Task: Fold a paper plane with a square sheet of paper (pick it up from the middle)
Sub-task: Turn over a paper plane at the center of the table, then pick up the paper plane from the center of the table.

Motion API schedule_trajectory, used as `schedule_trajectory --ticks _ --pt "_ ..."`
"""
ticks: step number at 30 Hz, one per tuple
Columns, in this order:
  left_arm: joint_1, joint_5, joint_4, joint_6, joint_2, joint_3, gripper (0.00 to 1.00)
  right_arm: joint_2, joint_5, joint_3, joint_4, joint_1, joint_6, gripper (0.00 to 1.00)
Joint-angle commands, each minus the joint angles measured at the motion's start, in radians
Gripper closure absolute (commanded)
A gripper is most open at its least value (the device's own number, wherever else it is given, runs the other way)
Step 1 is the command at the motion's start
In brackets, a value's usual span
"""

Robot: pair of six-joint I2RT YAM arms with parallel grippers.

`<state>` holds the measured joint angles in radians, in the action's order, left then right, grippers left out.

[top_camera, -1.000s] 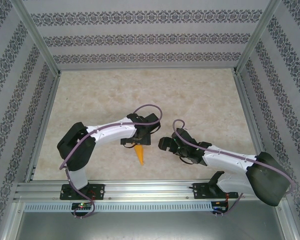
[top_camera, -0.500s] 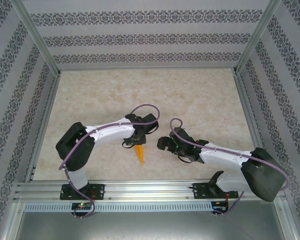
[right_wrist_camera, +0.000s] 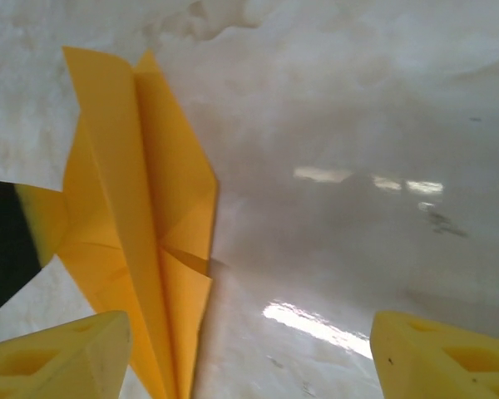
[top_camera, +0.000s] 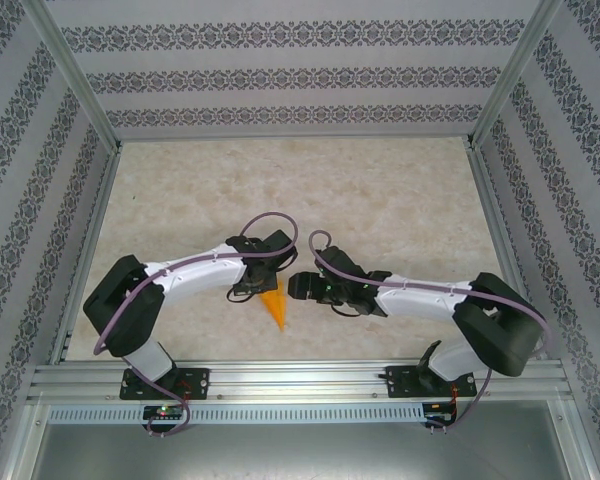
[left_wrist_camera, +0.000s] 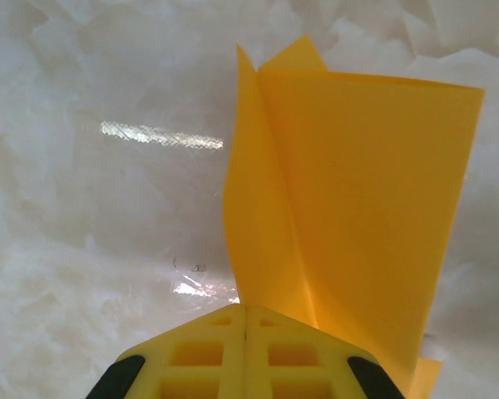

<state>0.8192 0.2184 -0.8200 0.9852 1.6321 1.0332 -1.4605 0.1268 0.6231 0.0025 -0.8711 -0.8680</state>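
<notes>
Over the marbled tabletop (top_camera: 380,200), the left gripper (left_wrist_camera: 245,320) clamps the paper plane (left_wrist_camera: 358,199); the right gripper (right_wrist_camera: 249,349) stands wide-jawed beside it.

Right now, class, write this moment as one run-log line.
left pincer: shut on folded orange-yellow paper plane | right pincer: open, beside plane | paper: creased dart shape
</notes>
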Motion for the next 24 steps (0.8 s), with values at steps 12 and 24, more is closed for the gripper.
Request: schedule_trajectory --ticks 12,24 --pt "-0.030 -0.028 0.113 -0.033 -0.067 -0.058 1.00 -0.221 0.190 0.073 0.261 -0.026 -0.059 0.44" --pt "-0.033 -0.022 0.112 -0.027 -0.084 -0.071 1.00 -0.276 0.206 0.073 0.335 -0.054 -0.094 0.51"
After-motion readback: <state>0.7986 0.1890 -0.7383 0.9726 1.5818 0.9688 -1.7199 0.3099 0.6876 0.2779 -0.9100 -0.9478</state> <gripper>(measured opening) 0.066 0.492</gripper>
